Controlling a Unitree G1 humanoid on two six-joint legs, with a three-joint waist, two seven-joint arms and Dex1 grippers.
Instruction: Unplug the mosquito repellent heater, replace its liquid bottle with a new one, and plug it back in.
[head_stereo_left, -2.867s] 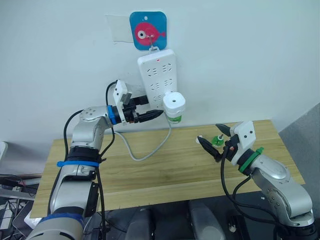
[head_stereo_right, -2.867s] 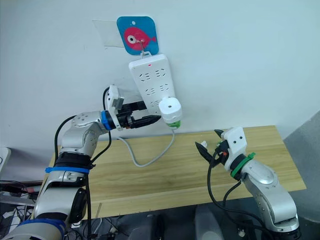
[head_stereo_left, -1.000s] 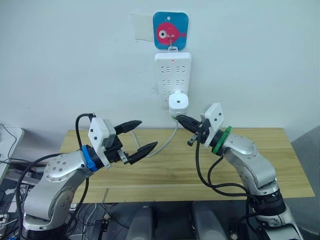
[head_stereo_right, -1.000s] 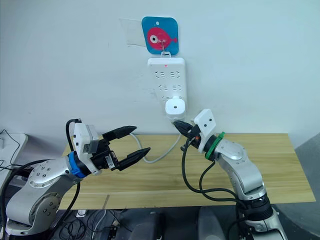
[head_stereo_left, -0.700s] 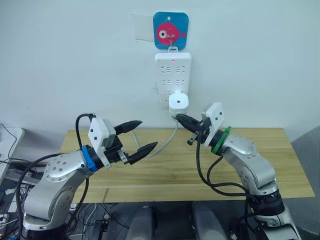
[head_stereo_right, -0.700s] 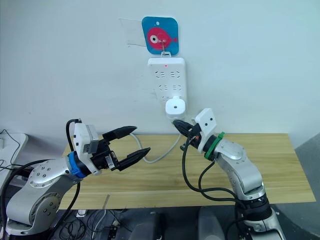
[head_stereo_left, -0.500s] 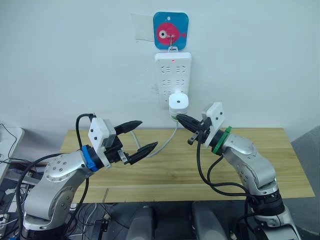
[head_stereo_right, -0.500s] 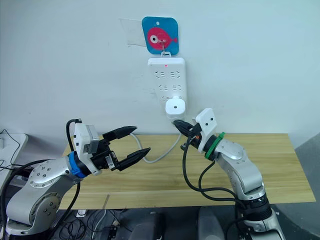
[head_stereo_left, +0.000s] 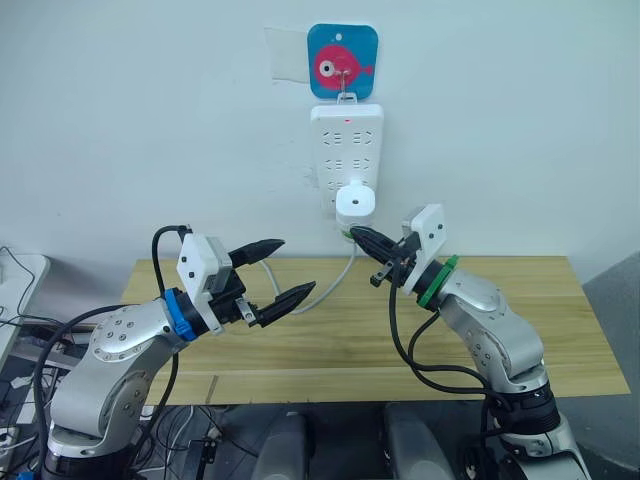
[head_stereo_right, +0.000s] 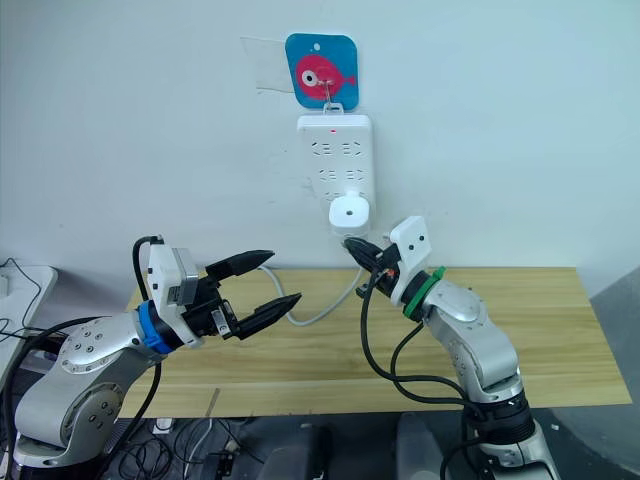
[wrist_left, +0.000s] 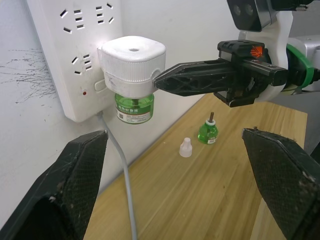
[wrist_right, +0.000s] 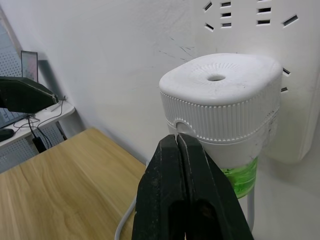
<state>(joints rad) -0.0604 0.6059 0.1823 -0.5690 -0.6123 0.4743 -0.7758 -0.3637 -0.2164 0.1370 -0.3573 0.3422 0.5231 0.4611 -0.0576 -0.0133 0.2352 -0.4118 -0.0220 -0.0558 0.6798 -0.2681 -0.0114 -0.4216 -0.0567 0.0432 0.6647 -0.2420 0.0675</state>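
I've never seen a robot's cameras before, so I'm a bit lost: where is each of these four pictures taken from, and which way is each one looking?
Left eye view: from the head, forward and down; both arms, left gripper open, wooden table.
Right eye view: the same scene, from the head's other eye.
Left wrist view: along the left fingers toward the power strip; the right gripper crosses it.
Right wrist view: along the shut right gripper at the mosquito repellent heater.
Shared: every view shows the plugged-in heater.
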